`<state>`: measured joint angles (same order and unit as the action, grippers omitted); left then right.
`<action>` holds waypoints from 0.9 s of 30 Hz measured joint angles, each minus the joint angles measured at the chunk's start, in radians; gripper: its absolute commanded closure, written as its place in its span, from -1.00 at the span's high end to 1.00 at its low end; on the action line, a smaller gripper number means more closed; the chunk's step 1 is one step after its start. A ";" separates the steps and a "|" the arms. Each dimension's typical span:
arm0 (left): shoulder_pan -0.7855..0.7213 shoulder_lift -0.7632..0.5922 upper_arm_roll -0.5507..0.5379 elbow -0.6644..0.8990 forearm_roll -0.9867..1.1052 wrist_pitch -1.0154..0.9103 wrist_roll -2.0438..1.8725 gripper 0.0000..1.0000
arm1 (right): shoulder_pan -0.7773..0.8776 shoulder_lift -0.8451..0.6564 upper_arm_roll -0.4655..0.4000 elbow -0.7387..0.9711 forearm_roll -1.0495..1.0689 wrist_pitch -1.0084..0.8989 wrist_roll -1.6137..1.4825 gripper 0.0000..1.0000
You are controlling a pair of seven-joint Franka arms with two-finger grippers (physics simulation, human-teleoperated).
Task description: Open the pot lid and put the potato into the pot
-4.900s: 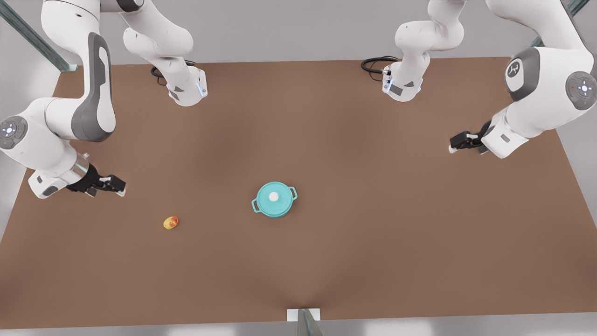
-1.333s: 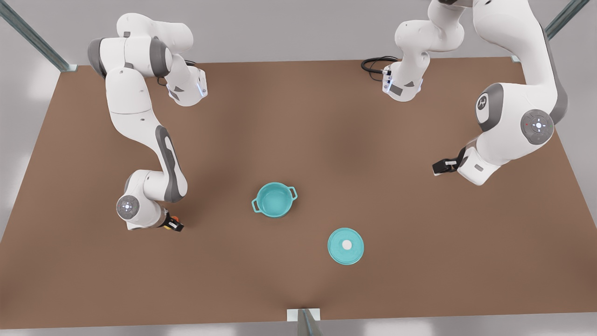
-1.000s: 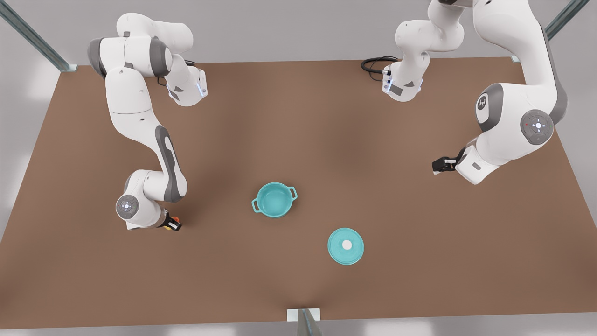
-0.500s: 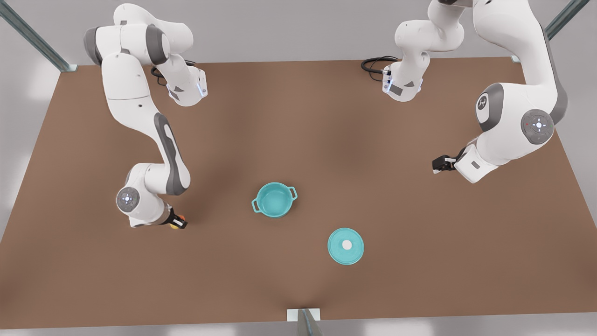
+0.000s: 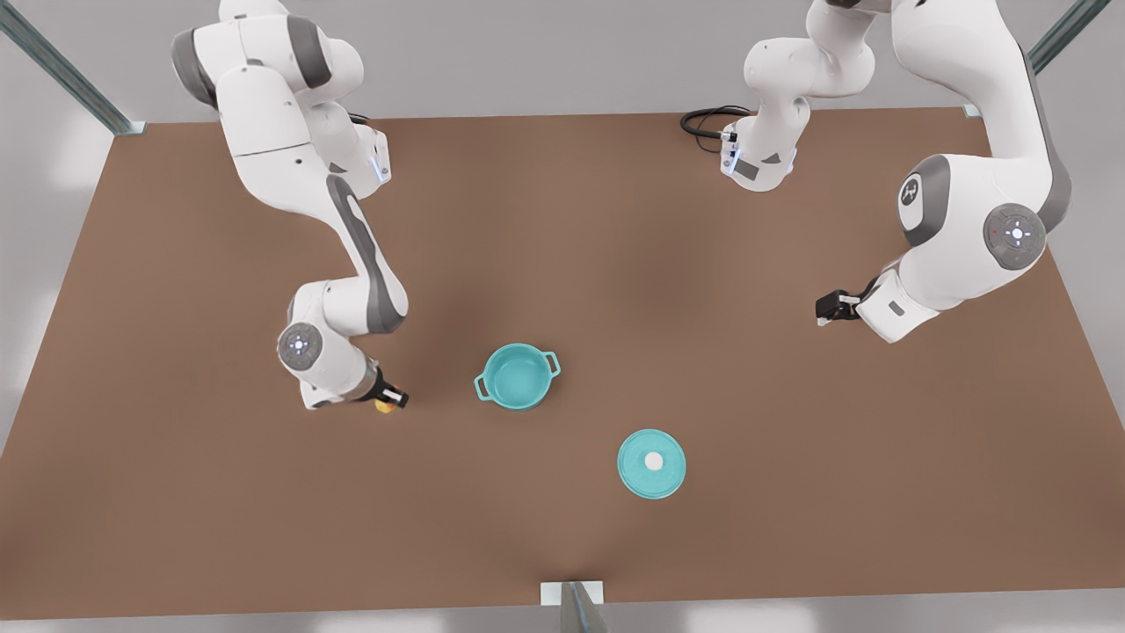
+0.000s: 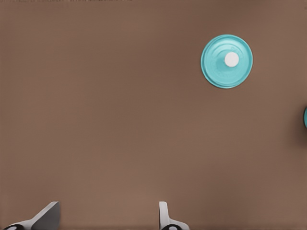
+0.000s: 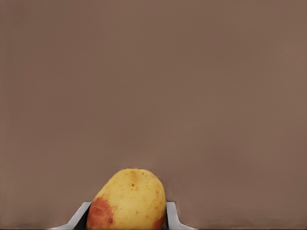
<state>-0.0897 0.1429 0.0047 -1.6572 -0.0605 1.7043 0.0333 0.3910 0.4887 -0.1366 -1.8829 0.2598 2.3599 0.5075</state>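
Lid (image 5: 651, 463) already off and lying on the worktop (image 5: 615, 246), the right tool (image 5: 388, 402) pinches the potato (image 7: 128, 200) near the open pot (image 5: 517, 376), drop-in still to come, while the left tool (image 5: 830, 308) waits, fingers spread.

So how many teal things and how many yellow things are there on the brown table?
Teal: 2, the round teal pot with two loop handles and the flat round teal lid with a white knob.
Yellow: 1, the small yellow potato with an orange-red patch, gripped in the right end effector above the table.
Total: 3.
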 measured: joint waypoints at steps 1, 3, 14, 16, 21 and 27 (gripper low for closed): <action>0.000 0.000 0.000 0.000 0.000 0.000 0.001 1.00 | 0.017 -0.003 0.000 -0.005 0.002 0.000 0.007 0.17; 0.000 0.000 0.000 0.000 0.001 0.000 0.003 1.00 | 0.050 -0.014 0.001 -0.012 0.016 0.000 0.022 0.17; -0.001 -0.004 -0.002 0.002 0.002 -0.001 0.012 1.00 | 0.242 -0.061 0.002 -0.009 0.098 -0.003 0.127 0.14; -0.001 -0.004 -0.002 0.002 0.002 0.000 0.013 1.00 | 0.275 -0.042 -0.001 0.024 0.118 -0.003 0.149 0.14; -0.001 -0.004 -0.002 0.002 0.003 0.001 0.015 1.00 | 0.329 0.057 -0.022 0.151 0.160 -0.003 0.205 0.13; 0.004 -0.002 -0.019 0.027 0.007 -0.001 0.006 1.00 | 0.366 0.134 -0.048 0.200 0.183 0.006 0.262 0.13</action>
<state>-0.0858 0.1413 -0.0144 -1.6297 -0.0531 1.7035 0.0398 0.7570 0.6229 -0.1849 -1.6828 0.4428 2.3664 0.7691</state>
